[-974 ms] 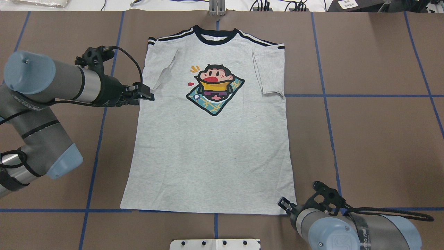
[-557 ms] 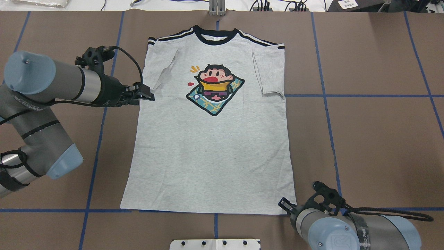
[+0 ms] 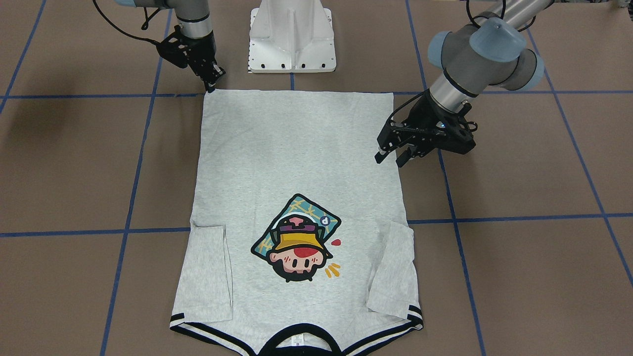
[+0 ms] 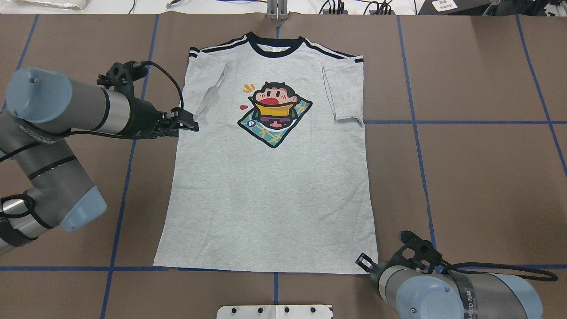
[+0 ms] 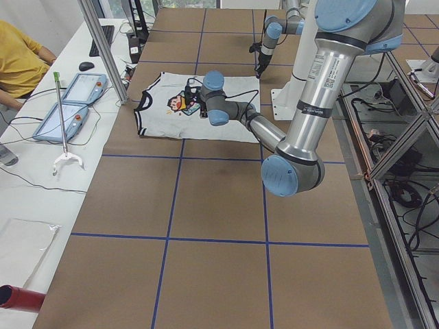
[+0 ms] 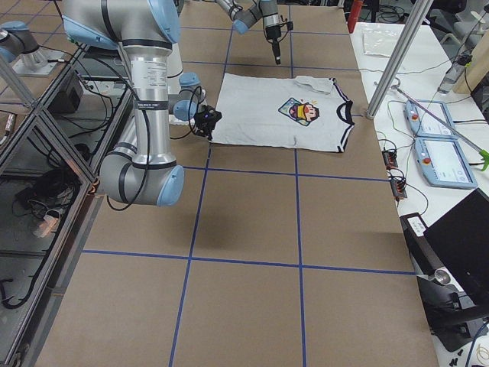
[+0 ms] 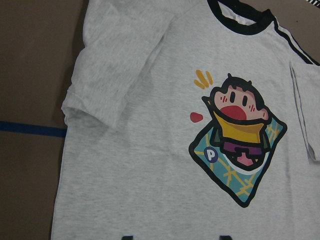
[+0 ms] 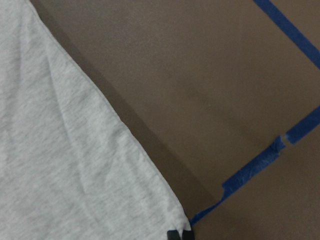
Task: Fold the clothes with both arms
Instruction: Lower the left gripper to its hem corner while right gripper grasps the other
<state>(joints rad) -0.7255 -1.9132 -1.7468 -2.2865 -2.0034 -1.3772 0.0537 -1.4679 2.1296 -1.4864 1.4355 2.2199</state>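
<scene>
The clothes, one grey T-shirt (image 4: 270, 186) with a cartoon print, lie flat and print-up on the brown table, both sleeves folded inward and the black collar far from the robot. At the shirt's left edge, just below the sleeve, my left gripper (image 4: 194, 124) (image 3: 390, 157) hovers open with nothing in it. Its wrist view looks onto the print (image 7: 235, 135), and the fingertips (image 7: 127, 237) stand wide apart. My right gripper (image 4: 362, 261) (image 3: 211, 86) is at the hem's right corner (image 8: 180, 220), fingers together. Cloth is pinched between them.
The white pedestal base (image 3: 292, 34) stands at the near table edge behind the hem. Blue tape lines (image 4: 416, 122) grid the table. A metal post (image 4: 277, 11) rises beyond the collar. A seated person (image 5: 20, 62) and teach pendants (image 5: 68, 103) are at the far side.
The left gripper has stayed at the shirt's edge. The right gripper has slipped a little toward the near table edge at the hem corner. The shirt has not moved.
</scene>
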